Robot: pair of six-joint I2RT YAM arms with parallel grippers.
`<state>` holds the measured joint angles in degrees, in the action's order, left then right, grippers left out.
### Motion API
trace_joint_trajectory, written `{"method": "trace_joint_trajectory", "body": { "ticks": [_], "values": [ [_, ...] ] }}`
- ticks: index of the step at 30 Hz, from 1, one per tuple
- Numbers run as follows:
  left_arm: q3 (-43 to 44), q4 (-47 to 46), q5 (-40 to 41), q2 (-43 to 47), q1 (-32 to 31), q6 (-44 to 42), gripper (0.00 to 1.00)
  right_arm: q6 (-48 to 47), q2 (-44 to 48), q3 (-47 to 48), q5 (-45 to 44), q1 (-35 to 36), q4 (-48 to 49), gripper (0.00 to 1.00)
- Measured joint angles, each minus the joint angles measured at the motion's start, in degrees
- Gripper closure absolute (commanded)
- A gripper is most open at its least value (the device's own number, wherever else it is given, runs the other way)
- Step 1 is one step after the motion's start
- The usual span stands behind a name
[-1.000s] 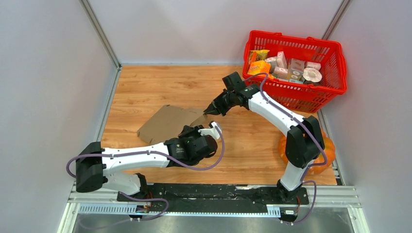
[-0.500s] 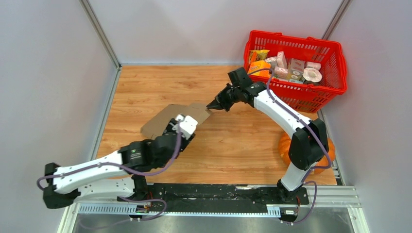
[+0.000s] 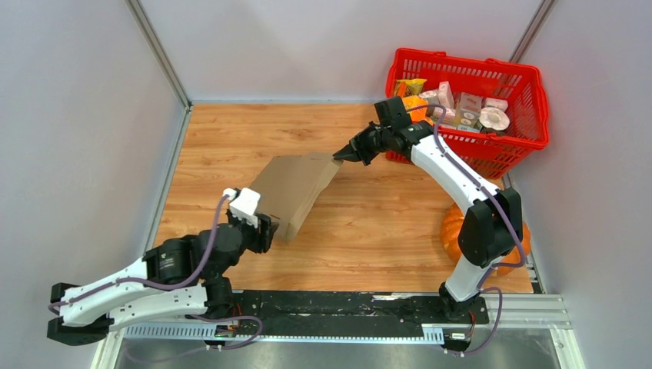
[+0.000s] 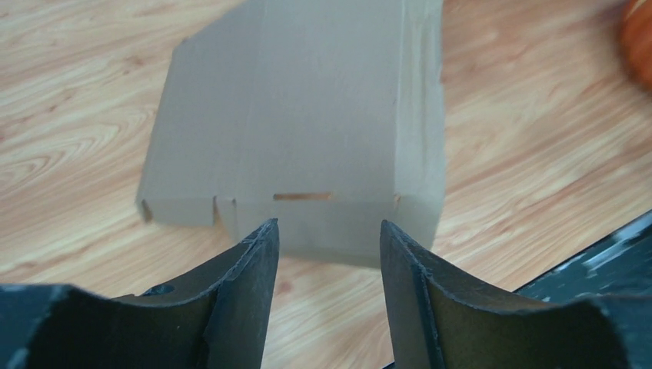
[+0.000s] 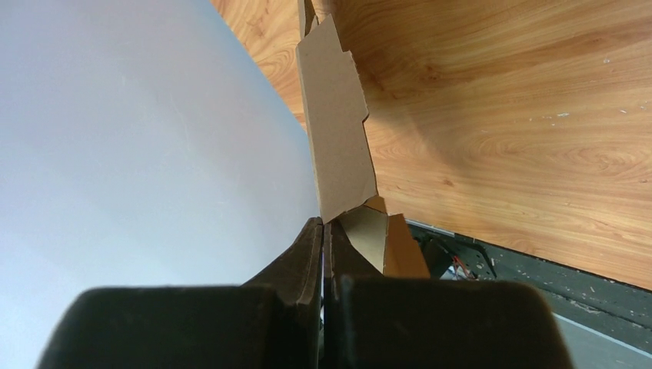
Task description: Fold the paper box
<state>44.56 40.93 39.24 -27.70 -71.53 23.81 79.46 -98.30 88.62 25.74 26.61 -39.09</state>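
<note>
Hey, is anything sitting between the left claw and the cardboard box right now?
Nothing visible. The left claw is open and faces the paper box directly, with the box's near edge right ahead of its tips. The right claw pinches the box's far corner, out of that path.

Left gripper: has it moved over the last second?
Yes. The left gripper has pulled back toward the near left, farther from the red basket, now open before the paper box.

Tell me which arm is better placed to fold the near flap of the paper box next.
Left, probably. The left fingers are open and face the near edge of the paper box, free to act. The right fingers are shut on its far corner, holding it up.
</note>
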Motion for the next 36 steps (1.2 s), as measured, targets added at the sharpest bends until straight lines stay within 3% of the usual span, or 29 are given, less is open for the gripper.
{"method": "trace_joint_trajectory", "body": {
  "ticks": [4, 15, 22, 32, 36],
  "values": [
    [0.4, 2.0, 0.0, -6.5, 0.0, -0.2, 0.44, 0.7, 0.0, 0.3, 1.1, -1.6, -0.1, 1.0],
    [-3.5, -5.7, -1.6, -13.4, -0.1, -7.0, 0.45, 3.7, 0.0, 0.3, 2.2, -5.1, -1.9, 1.0],
    [-3.1, -9.7, 3.8, -20.5, -4.2, -10.8, 0.45, 6.4, 0.0, 0.3, 2.2, -5.6, -1.7, 0.99],
    [4.3, -9.2, 13.9, -31.3, -8.6, -3.7, 0.44, 10.8, 0.0, 0.7, 0.7, -5.7, -1.8, 0.99],
    [5.2, -6.7, 17.8, -34.8, -9.2, 0.0, 0.53, 12.4, 0.1, 0.7, 0.3, -5.7, -1.5, 0.99]
  ]
}}
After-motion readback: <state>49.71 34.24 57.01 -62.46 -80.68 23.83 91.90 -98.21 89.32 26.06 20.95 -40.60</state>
